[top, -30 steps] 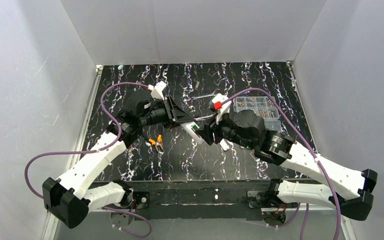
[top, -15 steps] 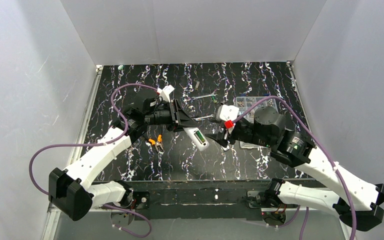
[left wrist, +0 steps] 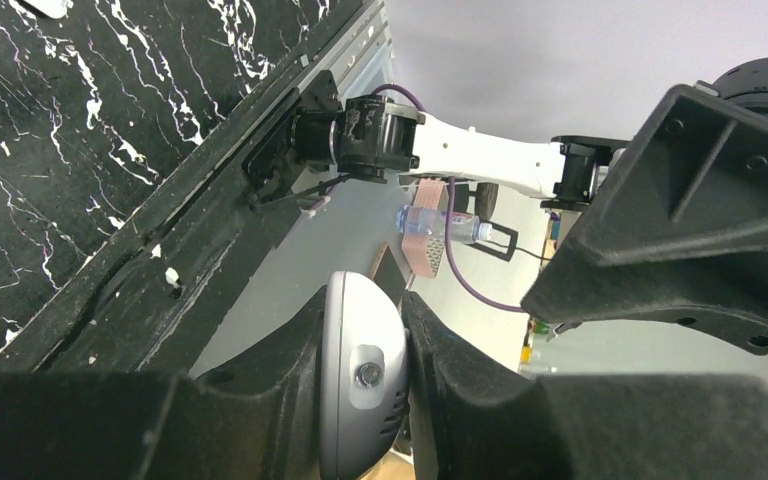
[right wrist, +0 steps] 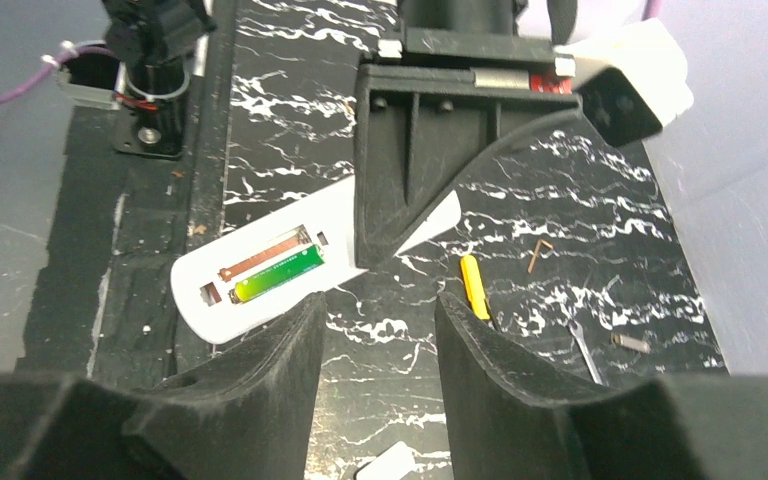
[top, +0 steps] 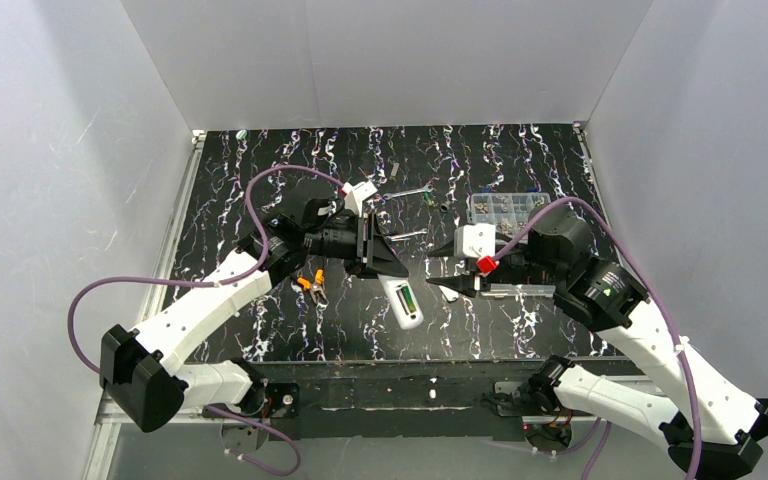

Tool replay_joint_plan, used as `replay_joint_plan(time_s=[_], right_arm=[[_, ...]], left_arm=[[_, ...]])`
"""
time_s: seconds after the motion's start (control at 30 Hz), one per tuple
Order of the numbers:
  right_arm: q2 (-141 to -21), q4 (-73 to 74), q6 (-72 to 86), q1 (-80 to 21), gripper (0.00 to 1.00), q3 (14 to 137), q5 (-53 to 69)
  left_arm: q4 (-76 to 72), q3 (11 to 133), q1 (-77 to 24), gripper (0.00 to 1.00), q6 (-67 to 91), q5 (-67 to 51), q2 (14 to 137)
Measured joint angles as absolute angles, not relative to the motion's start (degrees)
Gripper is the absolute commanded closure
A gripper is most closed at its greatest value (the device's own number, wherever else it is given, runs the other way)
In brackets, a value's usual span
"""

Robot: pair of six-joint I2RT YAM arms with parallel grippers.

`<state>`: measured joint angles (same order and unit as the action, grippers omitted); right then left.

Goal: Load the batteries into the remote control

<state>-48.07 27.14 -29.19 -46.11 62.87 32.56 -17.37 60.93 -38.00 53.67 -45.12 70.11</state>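
The left claw (top: 384, 270) is clamped on one end of the remote control (right wrist: 222, 285), holding it with its back compartment facing up. One green battery (right wrist: 280, 273) lies in the compartment; the slot beside it shows only a copper strip. The right claw (right wrist: 373, 318) hangs just beside the remote control, fingers apart, gripping nothing.

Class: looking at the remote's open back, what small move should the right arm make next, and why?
Probably the right gripper, open and empty, should go fetch a second battery. The left gripper holds the remote control back-up; one green battery is seated, while the neighbouring slot shows only bare copper contacts.
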Motion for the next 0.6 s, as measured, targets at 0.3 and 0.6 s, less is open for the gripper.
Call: replay_joint_plan(time_s=[0.3, 0.6], right_arm=[[-46.0, 22.7, -28.2, -45.8, 0.53, 57.7, 42.1], [-46.2, 16.5, -25.6, -45.8, 0.54, 53.3, 46.9]], left_arm=[[-16.5, 61.6, -39.4, 1.0, 52.4, -45.4, 72.9], [-17.8, 61.8, -39.6, 1.0, 52.7, -45.8, 73.0]])
